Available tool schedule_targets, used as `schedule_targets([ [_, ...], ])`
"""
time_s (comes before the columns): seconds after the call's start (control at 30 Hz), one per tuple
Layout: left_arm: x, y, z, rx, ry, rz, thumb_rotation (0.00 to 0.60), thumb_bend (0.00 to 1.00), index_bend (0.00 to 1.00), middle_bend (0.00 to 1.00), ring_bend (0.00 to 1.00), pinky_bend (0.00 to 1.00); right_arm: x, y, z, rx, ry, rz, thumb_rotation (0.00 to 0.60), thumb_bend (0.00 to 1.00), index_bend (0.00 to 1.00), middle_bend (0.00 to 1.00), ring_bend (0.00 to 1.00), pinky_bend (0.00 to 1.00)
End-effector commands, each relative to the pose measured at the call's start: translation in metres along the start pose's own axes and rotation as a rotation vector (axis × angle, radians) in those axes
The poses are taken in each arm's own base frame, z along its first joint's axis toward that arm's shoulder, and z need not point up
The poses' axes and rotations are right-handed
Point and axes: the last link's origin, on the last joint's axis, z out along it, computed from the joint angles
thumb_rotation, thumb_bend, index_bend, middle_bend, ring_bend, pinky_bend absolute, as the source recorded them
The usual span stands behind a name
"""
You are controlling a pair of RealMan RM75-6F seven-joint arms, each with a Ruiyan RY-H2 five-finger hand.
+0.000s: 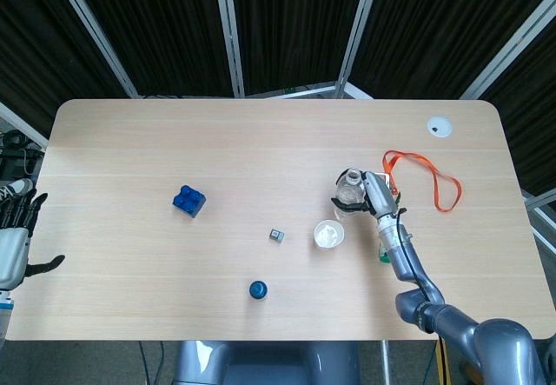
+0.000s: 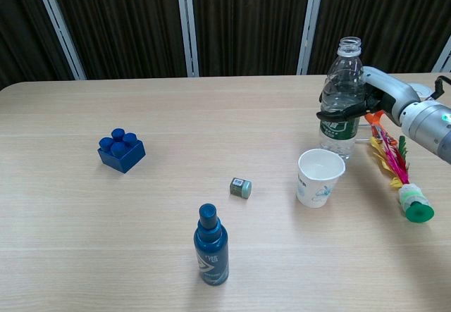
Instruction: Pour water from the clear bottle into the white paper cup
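The clear bottle (image 2: pixel 341 94) is held upright and uncapped just above the table, just behind the white paper cup (image 2: pixel 320 177). My right hand (image 2: pixel 371 97) grips the bottle around its middle, fingers wrapped across the front. From above, the clear bottle (image 1: pixel 348 190) sits right behind the white paper cup (image 1: pixel 328 234), with my right hand (image 1: pixel 375 192) on its right side. My left hand (image 1: pixel 16 239) hangs off the table's left edge, fingers spread and holding nothing.
A blue spray bottle (image 2: pixel 211 245) stands near the front. A small grey cube (image 2: pixel 240 187) lies left of the cup. A blue toy brick (image 2: pixel 121 150) sits at the left. A feathered shuttlecock (image 2: pixel 403 178) and an orange strap (image 1: pixel 425 176) lie right of the bottle.
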Motion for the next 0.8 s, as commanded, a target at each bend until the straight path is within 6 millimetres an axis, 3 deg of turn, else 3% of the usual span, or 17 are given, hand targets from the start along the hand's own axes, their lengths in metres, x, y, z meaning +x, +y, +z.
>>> schedule_targets([
  [0.03, 0.0, 0.0, 0.0, -0.001, -0.001, 0.0, 0.6, 0.0, 0.0, 0.0, 0.0, 0.0, -0.001, 0.001, 0.0, 0.005, -0.002, -0.004, 0.6, 0.36, 0.49, 0.6, 0.56, 0.55],
  [0.23, -0.001, 0.001, 0.0, -0.003, -0.005, 0.001, 0.6, 0.0, 0.0, 0.0, 0.0, 0.0, -0.001, 0.005, -0.001, -0.006, -0.009, -0.002, 0.6, 0.06, 0.26, 0.41, 0.39, 0.55],
  [0.3, -0.001, 0.001, 0.0, -0.004, -0.006, 0.001, 0.6, 0.0, 0.0, 0.0, 0.0, 0.0, 0.0, 0.006, -0.001, -0.009, -0.009, 0.001, 0.6, 0.01, 0.22, 0.36, 0.32, 0.55],
  [0.6, -0.001, 0.001, -0.001, -0.005, -0.005, -0.001, 0.6, 0.0, 0.0, 0.0, 0.0, 0.0, 0.002, 0.009, -0.005, -0.003, -0.019, 0.008, 0.6, 0.0, 0.05, 0.2, 0.15, 0.32],
  [0.8, 0.0, 0.002, -0.001, -0.01, -0.004, -0.001, 0.6, 0.0, 0.0, 0.0, 0.0, 0.0, 0.005, 0.011, -0.008, 0.003, -0.031, 0.029, 0.6, 0.0, 0.03, 0.19, 0.13, 0.3],
])
